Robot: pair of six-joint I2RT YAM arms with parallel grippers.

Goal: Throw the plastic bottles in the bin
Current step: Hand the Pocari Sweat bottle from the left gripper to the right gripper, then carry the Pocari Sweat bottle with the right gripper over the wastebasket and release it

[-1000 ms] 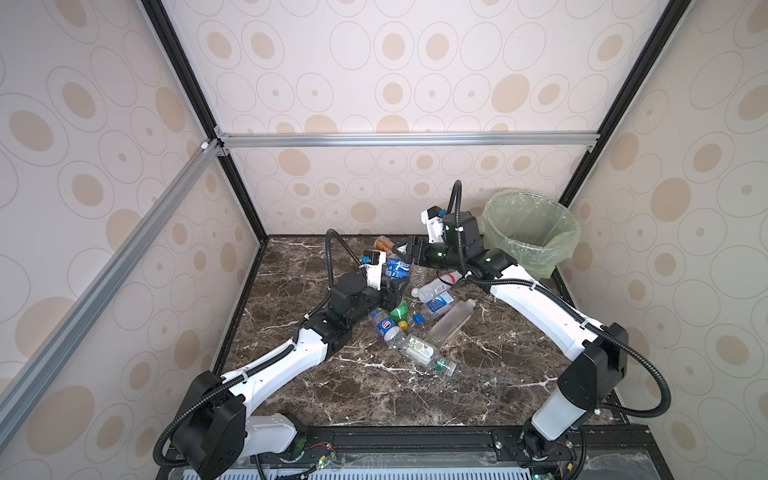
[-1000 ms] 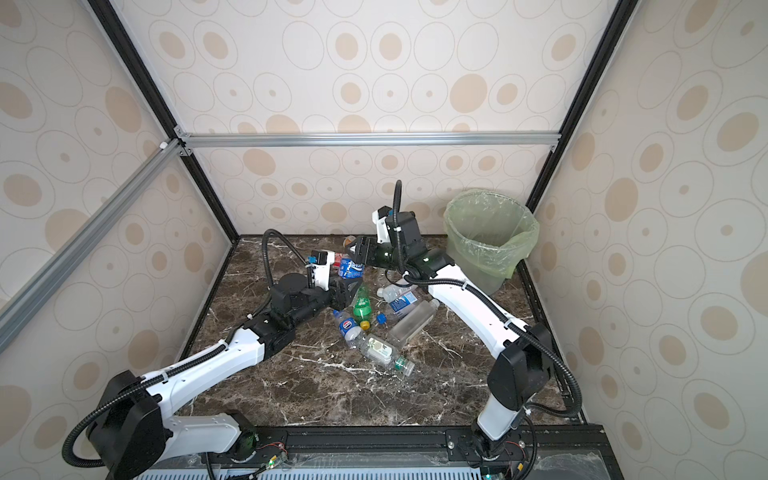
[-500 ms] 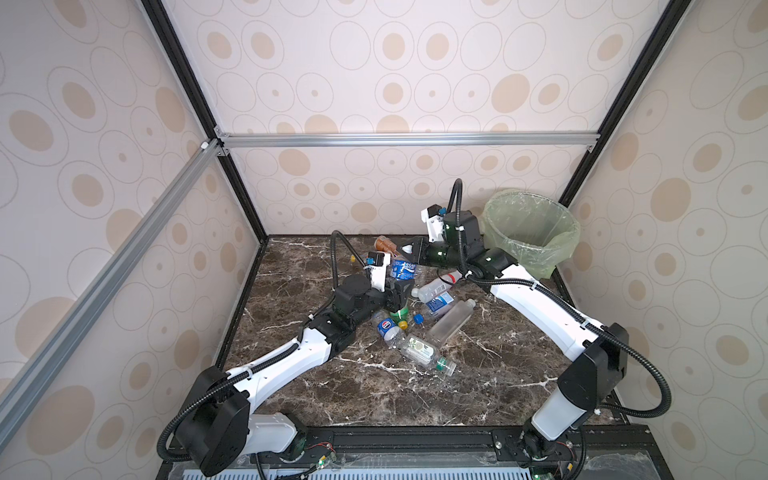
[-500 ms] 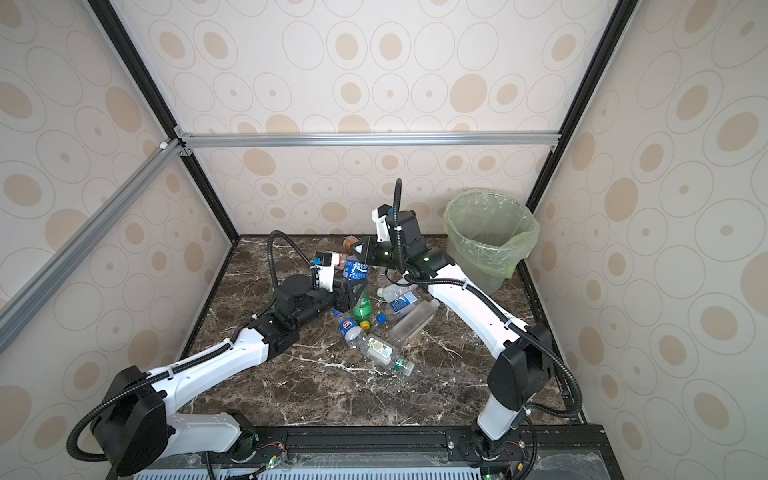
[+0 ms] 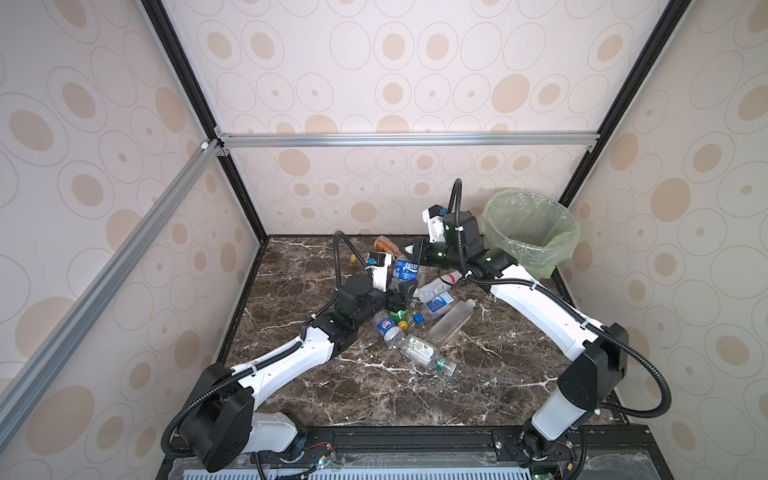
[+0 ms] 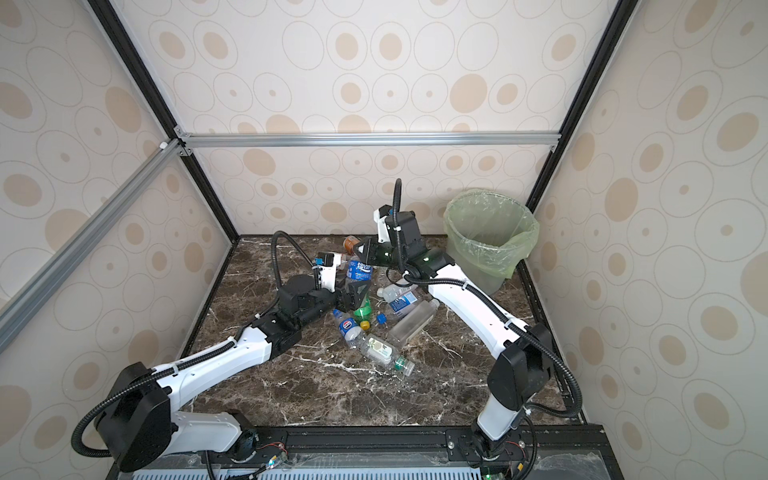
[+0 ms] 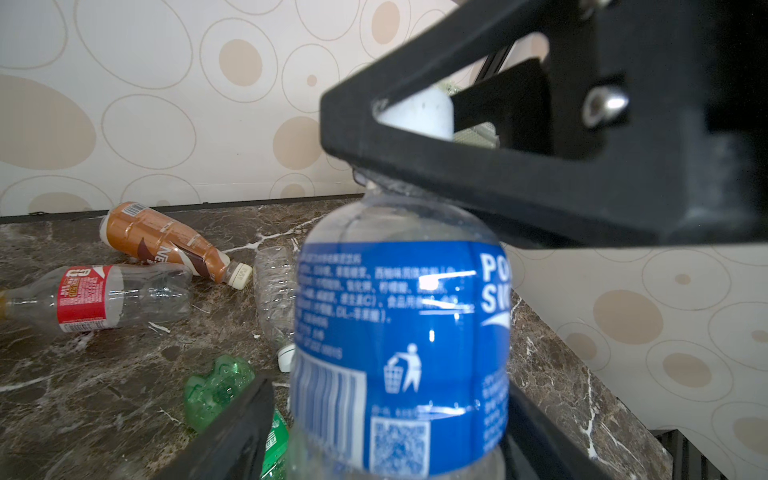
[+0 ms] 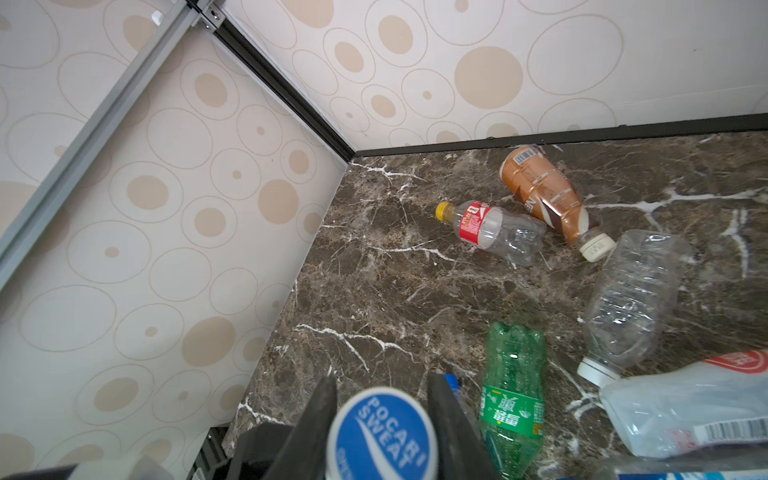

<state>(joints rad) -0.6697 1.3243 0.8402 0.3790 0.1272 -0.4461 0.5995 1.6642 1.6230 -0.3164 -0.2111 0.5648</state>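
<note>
now r jaws pinch the blue-label bottle [image 7: 399,332] by its cap [image 8: 382,432] — l jaws wide round it, base cut off.

ten small plastic bottles [image 6: 409,324] can be told apart, though the heap overlaps. one green see-through bottle [image 8: 513,365], one brown-sleeved bottle [image 8: 540,187], eight clear. of the clear ones, three wear blue labels: a pocari sweat bottle [image 5: 405,269], a pepsi bottle [image 5: 385,327], a water bottle [image 5: 440,303]. two wear red labels: a yellow-capped bottle [image 8: 478,224], a cloudy bottle [image 8: 685,407]. one green-capped bottle [image 5: 422,352] has a white-and-green label. two are bare: a crumpled bottle [image 8: 631,299], a tall bottle [image 5: 451,322]. one round translucent bin lined with a pale green bag [image 5: 557,249]. two white and black robot arms: left arm [image 5: 291,361], right arm [image 5: 540,309].
</note>
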